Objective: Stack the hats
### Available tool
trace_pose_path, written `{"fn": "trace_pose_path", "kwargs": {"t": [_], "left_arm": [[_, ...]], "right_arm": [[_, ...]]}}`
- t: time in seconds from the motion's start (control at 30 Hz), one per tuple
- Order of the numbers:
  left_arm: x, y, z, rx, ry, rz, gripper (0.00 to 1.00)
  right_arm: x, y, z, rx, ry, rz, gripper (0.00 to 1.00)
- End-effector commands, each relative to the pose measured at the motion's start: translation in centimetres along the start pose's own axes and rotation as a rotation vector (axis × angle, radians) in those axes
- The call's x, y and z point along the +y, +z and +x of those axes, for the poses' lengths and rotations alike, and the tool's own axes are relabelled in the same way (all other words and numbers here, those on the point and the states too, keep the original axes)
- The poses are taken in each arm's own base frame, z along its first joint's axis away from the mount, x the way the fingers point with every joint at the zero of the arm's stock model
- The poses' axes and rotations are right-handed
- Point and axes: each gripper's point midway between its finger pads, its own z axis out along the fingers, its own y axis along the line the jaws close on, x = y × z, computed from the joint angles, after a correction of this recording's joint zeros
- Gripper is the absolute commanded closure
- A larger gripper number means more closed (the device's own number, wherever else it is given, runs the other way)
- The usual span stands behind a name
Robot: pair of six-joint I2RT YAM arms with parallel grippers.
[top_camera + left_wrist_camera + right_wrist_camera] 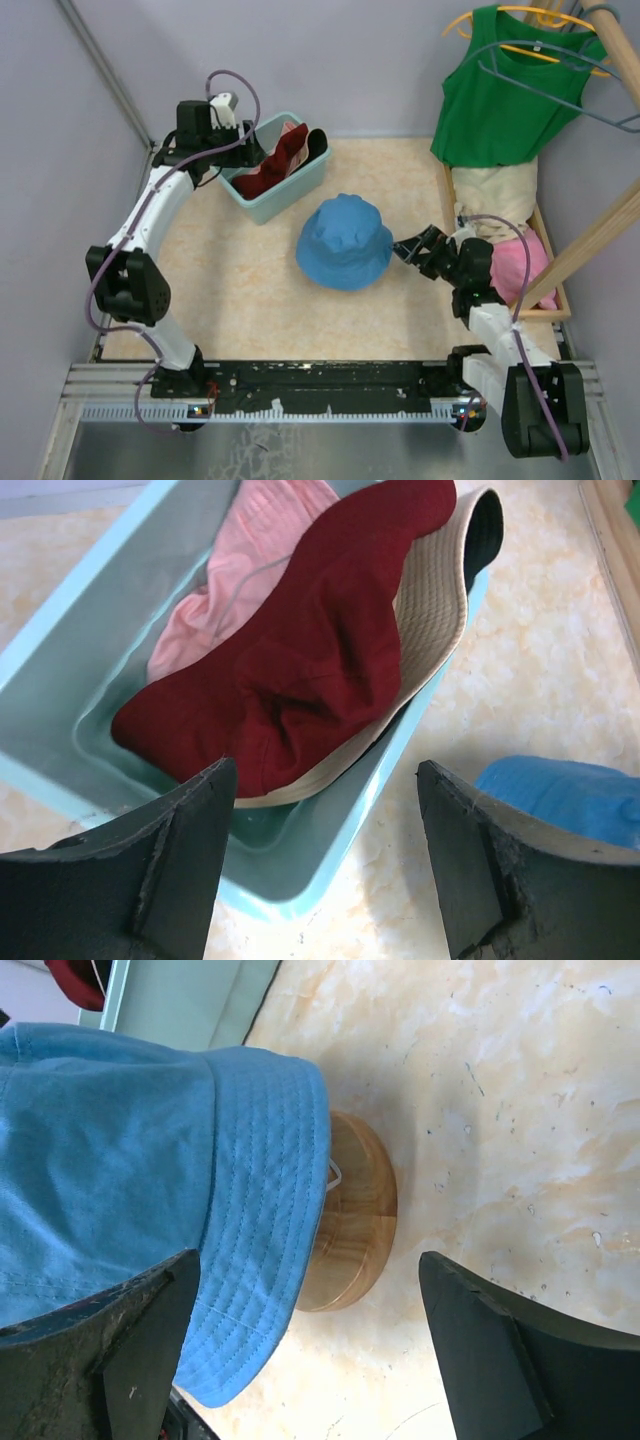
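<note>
Your left gripper (325, 768) hangs with jaws spread wide over the teal basket (70, 670) at the table's (250, 290) far left corner. It is above the dark red hat (320, 650), which lies crumpled on the beige hat (435, 620) with the pink hat (250, 560) beside it. Come straight down on the red hat's raised fold and pinch only that cloth, or the beige brim will likely ride up too. Your right gripper (403, 250), also wide and empty, sits just beside the brim of the blue hat (345, 240) on its wooden stand (355, 1225) mid-table, so back it off level to avoid snagging.
</note>
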Motion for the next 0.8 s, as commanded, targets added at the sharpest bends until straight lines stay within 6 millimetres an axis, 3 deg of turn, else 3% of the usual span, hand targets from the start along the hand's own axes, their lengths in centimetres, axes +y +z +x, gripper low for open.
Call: {"fn": "trace_pose_path", "kwargs": {"t": [0.0,0.23,0.77], "left_arm": [[-1.8,1.5,-1.1,-0.05,0.093,0.124,0.23],[-1.6,3.2,0.6,-0.044,0.057,0.118,0.28],[-1.3,8.1,3.6,0.04,0.001,0.06,0.3]], "right_arm": [[1.5,-0.2,-2.5,-0.047,-0.051,0.001,0.09],[1.6,-0.1,-3.1,-0.052,-0.045,0.01,0.09],[1.6,0.2,-3.8,-0.056,-0.044,0.019,0.08]]}}
